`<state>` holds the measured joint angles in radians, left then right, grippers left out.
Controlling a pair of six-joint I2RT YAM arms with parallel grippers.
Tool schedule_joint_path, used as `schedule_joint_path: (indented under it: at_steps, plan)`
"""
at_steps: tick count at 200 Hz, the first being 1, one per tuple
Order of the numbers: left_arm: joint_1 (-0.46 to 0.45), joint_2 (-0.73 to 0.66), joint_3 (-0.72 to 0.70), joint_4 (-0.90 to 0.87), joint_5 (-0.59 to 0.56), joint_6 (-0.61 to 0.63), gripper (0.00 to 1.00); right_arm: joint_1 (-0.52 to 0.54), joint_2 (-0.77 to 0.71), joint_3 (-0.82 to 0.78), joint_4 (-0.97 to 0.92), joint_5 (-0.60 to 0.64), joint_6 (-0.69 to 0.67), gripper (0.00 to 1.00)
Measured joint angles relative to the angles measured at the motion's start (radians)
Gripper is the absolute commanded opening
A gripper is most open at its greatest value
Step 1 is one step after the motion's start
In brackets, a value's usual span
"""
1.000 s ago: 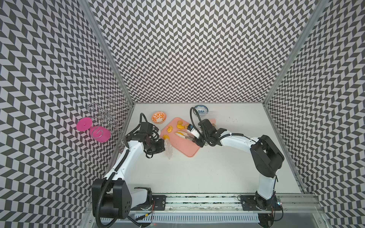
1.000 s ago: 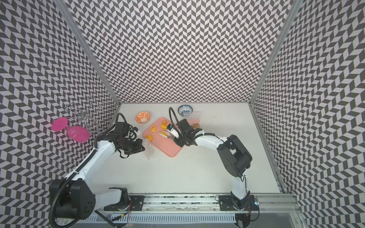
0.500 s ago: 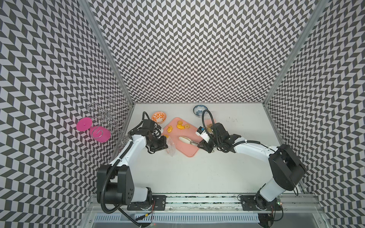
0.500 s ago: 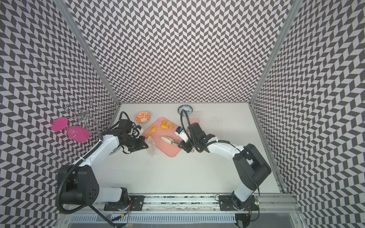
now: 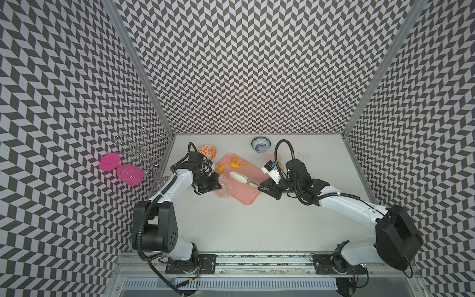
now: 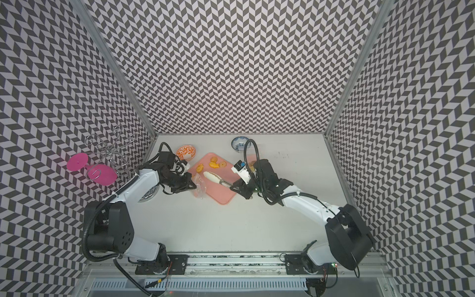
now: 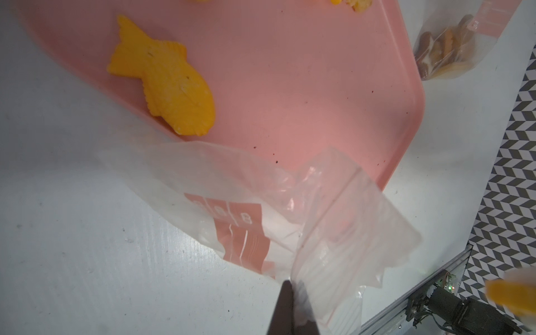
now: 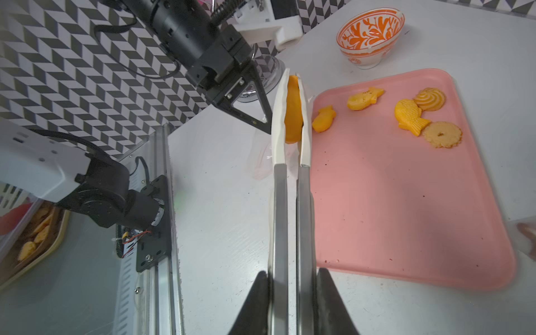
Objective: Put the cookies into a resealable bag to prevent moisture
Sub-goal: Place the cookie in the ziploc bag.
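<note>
In both top views my left gripper (image 5: 218,183) (image 6: 194,186) is shut on the rim of a clear resealable bag (image 5: 225,189) (image 7: 319,217) with a pink label, at the left edge of the pink tray (image 5: 246,191) (image 8: 406,203). My right gripper (image 5: 262,185) (image 8: 291,278) is shut on metal tongs (image 5: 240,177) (image 8: 290,188). Their white tips pinch one yellow-orange cookie (image 8: 293,116) close to the left gripper's fingers (image 8: 255,116). Several more cookies (image 8: 410,116) (image 5: 234,160), fish-shaped and round, lie on the tray's far part. One fish cookie (image 7: 171,101) lies beside the bag.
An orange-patterned bowl (image 5: 207,151) and a blue bowl (image 5: 261,144) stand behind the tray. A second bag with brown cookies (image 7: 446,49) lies at the tray's far right corner. A wire rack with pink discs (image 5: 128,169) hangs at the left wall.
My right arm has drawn back to the right, and the tongs now hold a cookie out over the tray's left side by the bag. The left gripper has shifted slightly with the bag.
</note>
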<state>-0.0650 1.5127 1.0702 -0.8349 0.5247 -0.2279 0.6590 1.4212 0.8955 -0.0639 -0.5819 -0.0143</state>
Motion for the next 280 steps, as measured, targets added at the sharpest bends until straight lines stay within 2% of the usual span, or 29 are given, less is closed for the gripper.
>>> schedule_joint_path:
  at_steps: [56, 128, 186, 241, 280]
  plan:
    - [-0.005, 0.000, 0.017, -0.001, 0.023, -0.009, 0.00, 0.042, 0.080, 0.030, -0.010, -0.023, 0.023, 0.20]
    - [-0.045, -0.100, 0.016, -0.029, 0.051, -0.041, 0.00, 0.062, 0.183, 0.179, -0.148, 0.063, -0.050, 0.21]
    - [-0.077, -0.133, 0.009, -0.050, 0.056, -0.051, 0.00, 0.091, 0.198, 0.225, -0.215, 0.083, -0.094, 0.35]
    - [-0.071, -0.164, -0.050, -0.048, 0.046, -0.055, 0.00, 0.091, 0.188, 0.232, -0.225, 0.069, -0.097, 0.37]
    - [-0.050, -0.176, -0.080, -0.047, 0.048, -0.056, 0.00, 0.085, 0.150, 0.230, -0.238, 0.050, -0.080, 0.43]
